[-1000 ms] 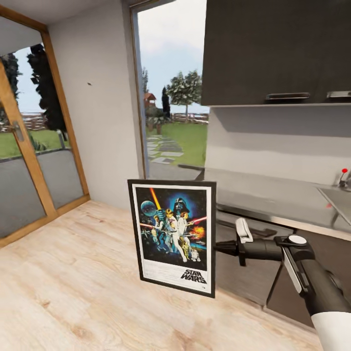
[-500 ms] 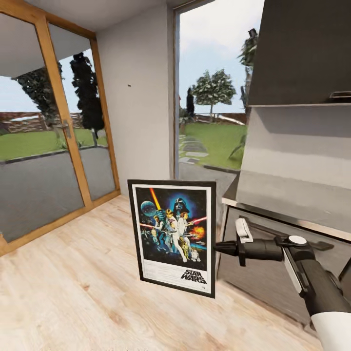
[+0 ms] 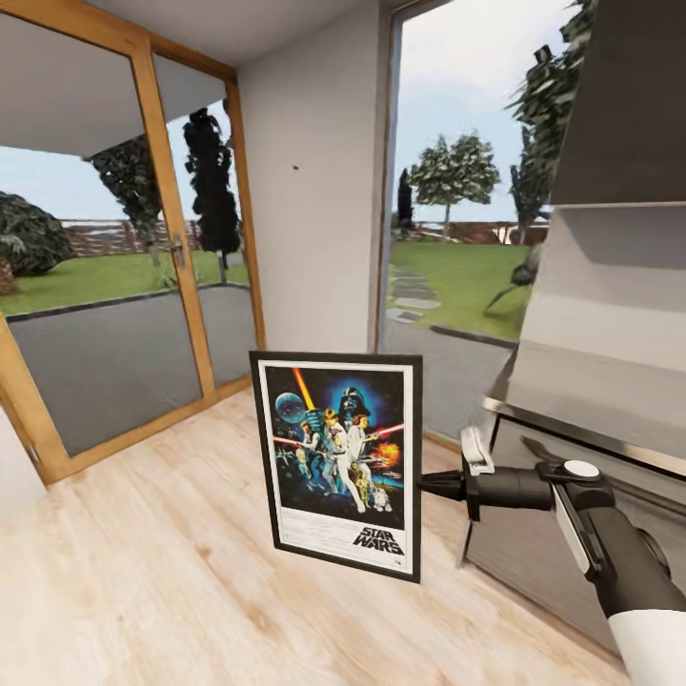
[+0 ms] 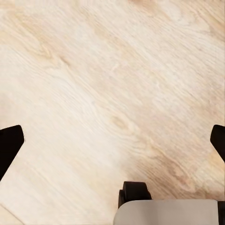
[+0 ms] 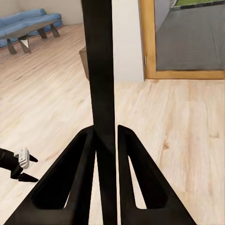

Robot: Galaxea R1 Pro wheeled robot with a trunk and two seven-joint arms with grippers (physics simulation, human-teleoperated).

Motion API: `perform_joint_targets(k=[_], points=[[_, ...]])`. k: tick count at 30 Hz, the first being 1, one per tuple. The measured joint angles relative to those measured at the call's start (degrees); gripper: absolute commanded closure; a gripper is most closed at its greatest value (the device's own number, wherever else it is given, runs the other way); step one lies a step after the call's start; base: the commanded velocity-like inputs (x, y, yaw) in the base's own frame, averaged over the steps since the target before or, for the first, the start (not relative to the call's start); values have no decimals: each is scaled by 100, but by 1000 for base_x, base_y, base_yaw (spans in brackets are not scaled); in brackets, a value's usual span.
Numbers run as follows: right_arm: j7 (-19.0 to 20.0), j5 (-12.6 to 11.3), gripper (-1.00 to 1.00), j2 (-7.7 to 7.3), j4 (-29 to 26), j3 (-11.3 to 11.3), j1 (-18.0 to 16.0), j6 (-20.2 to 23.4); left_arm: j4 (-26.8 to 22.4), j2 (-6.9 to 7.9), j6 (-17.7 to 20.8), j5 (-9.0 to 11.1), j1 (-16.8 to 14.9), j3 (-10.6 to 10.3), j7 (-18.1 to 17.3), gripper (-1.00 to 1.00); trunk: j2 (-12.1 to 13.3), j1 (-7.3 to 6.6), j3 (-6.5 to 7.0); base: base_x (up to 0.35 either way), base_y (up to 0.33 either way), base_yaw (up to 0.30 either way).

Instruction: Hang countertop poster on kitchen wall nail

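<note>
One poster (image 3: 336, 462) is held upright, long axis vertical, art facing the head camera, its right edge pinched by the right gripper (image 3: 426, 485) just beside it; in the wrist view the frame edge (image 5: 103, 93) is clamped between both fingers (image 5: 75, 183). One wall nail (image 3: 294, 168) is seen well above, up left of the gripper. Left gripper (image 4: 112, 140) is spread over wooden floor (image 3: 143, 581).

light wood floor (image 3: 143, 591), glazed wooden door (image 3: 143, 248), blue sofa (image 5: 28, 21)
</note>
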Motion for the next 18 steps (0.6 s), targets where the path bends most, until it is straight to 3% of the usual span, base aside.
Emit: perform_joint_targets(k=[18], points=[[2,1,100,0,13,-1,0,0,0,0,0,0,0,1,0,-100,0,0,0,243,248,2]])
